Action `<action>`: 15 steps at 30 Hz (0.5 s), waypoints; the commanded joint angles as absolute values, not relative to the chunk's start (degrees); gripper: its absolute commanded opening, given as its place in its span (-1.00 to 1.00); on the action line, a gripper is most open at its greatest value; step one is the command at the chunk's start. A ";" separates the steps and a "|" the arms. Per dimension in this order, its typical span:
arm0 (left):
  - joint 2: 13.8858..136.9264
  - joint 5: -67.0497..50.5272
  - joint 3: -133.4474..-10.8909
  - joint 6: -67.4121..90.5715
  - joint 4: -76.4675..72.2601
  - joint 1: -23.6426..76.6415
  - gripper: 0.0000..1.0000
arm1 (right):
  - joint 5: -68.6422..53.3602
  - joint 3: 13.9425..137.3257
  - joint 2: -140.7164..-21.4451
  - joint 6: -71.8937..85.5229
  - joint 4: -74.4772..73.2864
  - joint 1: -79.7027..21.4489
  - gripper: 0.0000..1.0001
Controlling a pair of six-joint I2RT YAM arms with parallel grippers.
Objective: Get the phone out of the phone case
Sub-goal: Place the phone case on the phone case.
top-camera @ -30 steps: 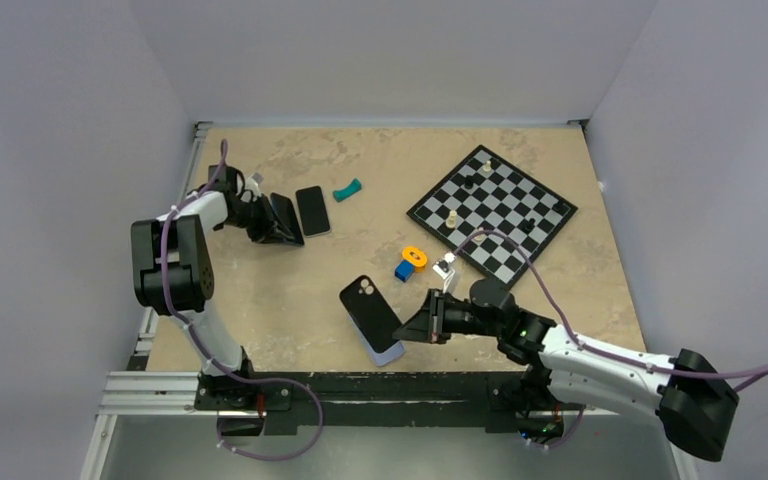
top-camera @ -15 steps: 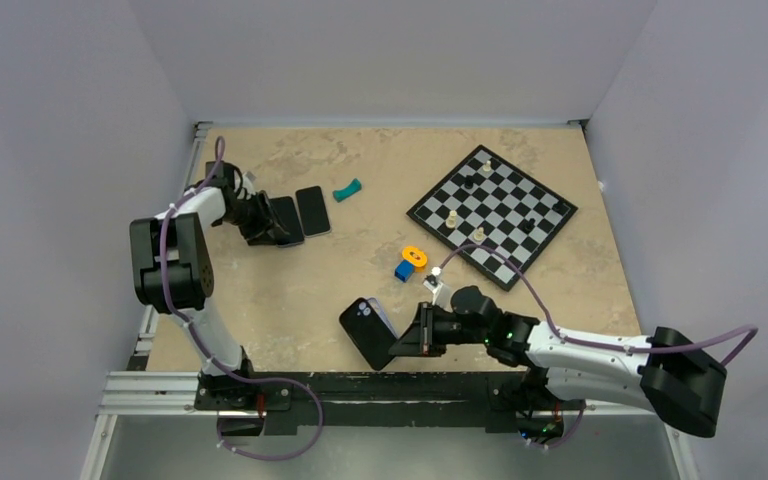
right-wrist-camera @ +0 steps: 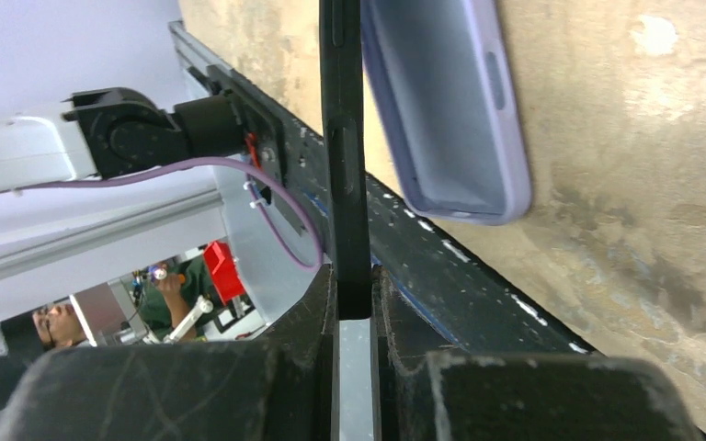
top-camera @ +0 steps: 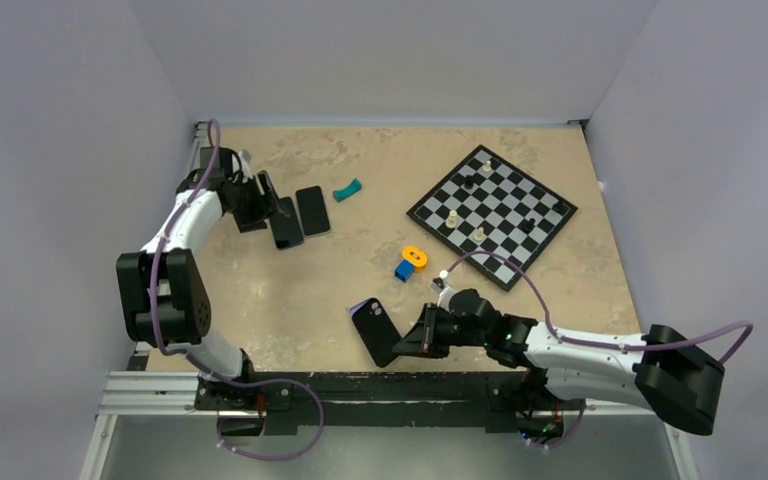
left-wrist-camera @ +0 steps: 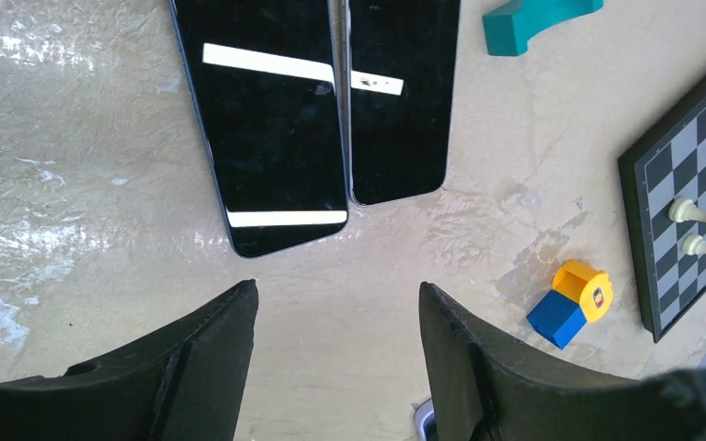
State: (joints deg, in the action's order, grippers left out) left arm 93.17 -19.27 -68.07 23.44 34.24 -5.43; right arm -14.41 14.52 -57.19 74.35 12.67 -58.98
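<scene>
R gripper point(right-wrist-camera: 354, 292) is clamping the black phone point(right-wrist-camera: 342, 138) edge-on; lilac case point(right-wrist-camera: 450, 101) is lying just beside it, long axes parallel.

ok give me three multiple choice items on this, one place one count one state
1. The lavender rectangular phone case is A on the beige marbled tabletop B in the left gripper C on a phone
2. Glossy black phones flat below the left gripper: A one B two C three
3. The right gripper is A open B shut on the case C shut on the slim black phone
Answers: A, it lies empty on the tabletop; B, two side by side; C, it pinches the phone's edge.
</scene>
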 commanded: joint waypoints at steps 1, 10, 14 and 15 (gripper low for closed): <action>89.18 -19.38 -68.35 24.35 33.69 -4.23 0.37 | -13.62 16.41 -59.87 75.53 14.22 -59.28 -0.97; 84.42 -22.06 -66.25 24.51 31.97 -2.33 0.37 | -13.21 18.24 -62.02 74.92 11.97 -58.89 -0.90; 83.69 -23.04 -65.92 24.78 31.42 -2.12 0.37 | -14.78 18.96 -64.69 74.08 13.10 -58.51 -0.73; 83.62 -23.23 -65.92 24.78 31.45 -2.04 0.37 | -15.29 19.23 -65.42 73.76 13.44 -58.53 -0.69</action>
